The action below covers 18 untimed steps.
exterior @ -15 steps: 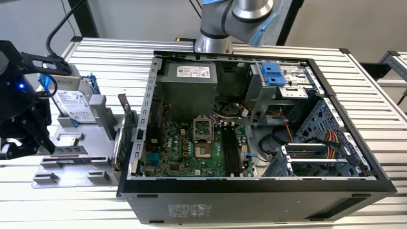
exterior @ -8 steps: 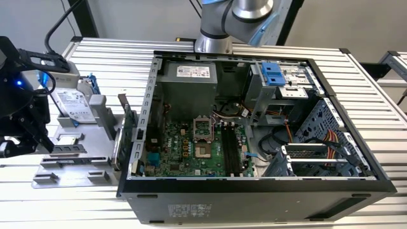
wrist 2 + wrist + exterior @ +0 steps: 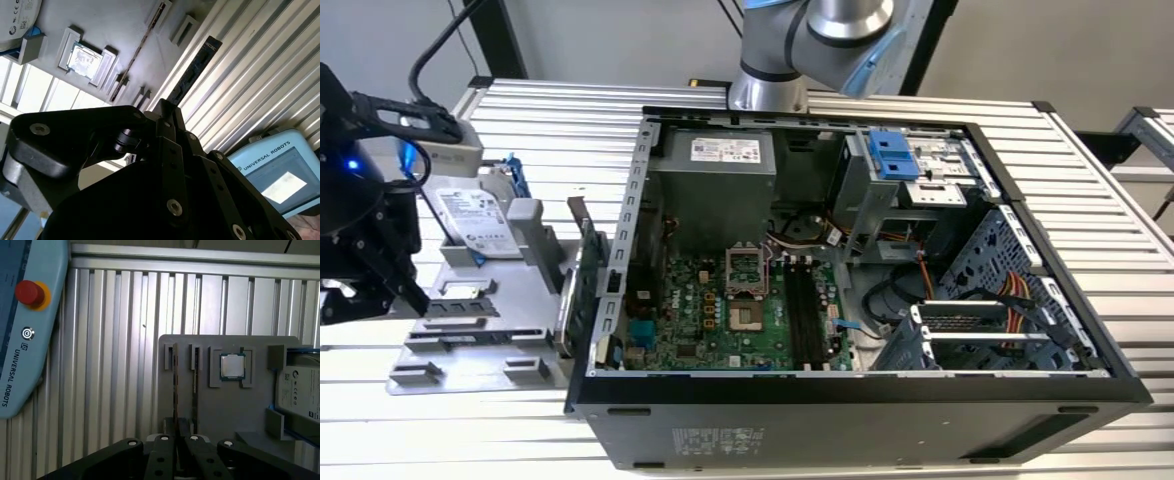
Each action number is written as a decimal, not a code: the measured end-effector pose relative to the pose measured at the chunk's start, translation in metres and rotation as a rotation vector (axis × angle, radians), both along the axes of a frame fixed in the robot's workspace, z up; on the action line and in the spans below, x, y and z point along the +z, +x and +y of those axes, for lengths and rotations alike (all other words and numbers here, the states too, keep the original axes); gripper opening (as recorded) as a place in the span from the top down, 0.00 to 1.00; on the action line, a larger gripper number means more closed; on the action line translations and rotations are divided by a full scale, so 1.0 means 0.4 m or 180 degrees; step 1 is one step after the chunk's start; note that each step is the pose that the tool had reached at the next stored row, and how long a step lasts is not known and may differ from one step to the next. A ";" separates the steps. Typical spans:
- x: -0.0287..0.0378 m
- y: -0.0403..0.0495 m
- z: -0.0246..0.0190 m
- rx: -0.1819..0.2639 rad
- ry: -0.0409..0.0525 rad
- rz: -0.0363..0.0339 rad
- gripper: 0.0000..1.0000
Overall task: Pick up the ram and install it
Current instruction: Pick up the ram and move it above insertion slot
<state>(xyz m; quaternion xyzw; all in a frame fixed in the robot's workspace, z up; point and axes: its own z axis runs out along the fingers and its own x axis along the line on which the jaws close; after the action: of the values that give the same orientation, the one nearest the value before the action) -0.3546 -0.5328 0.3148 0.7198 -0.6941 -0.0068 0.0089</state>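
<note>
Gripper (image 3: 179,427) low over a grey holder (image 3: 250,410), fingers drawn close together and pinching the near end of the ram (image 3: 175,385). Ram is held long edge down, thin and dark, along the holder's edge nearest a blue control tablet (image 3: 22,350). In the second wrist view its blue-tinted face with black chips stretches away from the fingertips. It is raised clear of its slot. A second thin stick (image 3: 194,385) stands parallel just beside it. Next along, a square processor chip (image 3: 231,366) in a recess, then a hard drive (image 3: 300,390) at the holder's opposite edge. In the exterior view the holder rests on the slatted metal worktop (image 3: 520,110) towards its edge on the exterior view's left, just beside an open computer case (image 3: 854,410). Motherboard (image 3: 707,320) lies inside, long black slots (image 3: 803,310) beside the processor socket
</note>
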 end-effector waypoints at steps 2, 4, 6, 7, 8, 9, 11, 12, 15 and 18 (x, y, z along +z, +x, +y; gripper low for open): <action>0.005 0.000 0.000 0.0000 0.0000 0.0000 1.00; 0.011 0.000 0.000 0.0000 0.0000 0.0000 1.00; 0.015 0.000 0.000 0.0000 0.0000 0.0000 1.00; 0.018 0.000 0.000 0.0000 0.0000 0.0000 1.00; 0.020 0.000 0.000 0.0000 0.0000 0.0000 1.00; 0.022 0.000 0.000 0.0000 0.0000 0.0000 1.00; 0.026 0.000 0.000 0.0000 0.0000 0.0000 1.00; 0.028 0.000 0.000 0.0000 0.0000 0.0000 1.00; 0.034 0.000 0.000 0.0000 0.0000 0.0000 1.00; 0.039 0.000 0.000 0.0000 0.0000 0.0000 1.00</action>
<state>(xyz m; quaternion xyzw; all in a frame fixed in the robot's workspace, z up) -0.3546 -0.5329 0.3304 0.7198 -0.6941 -0.0068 0.0089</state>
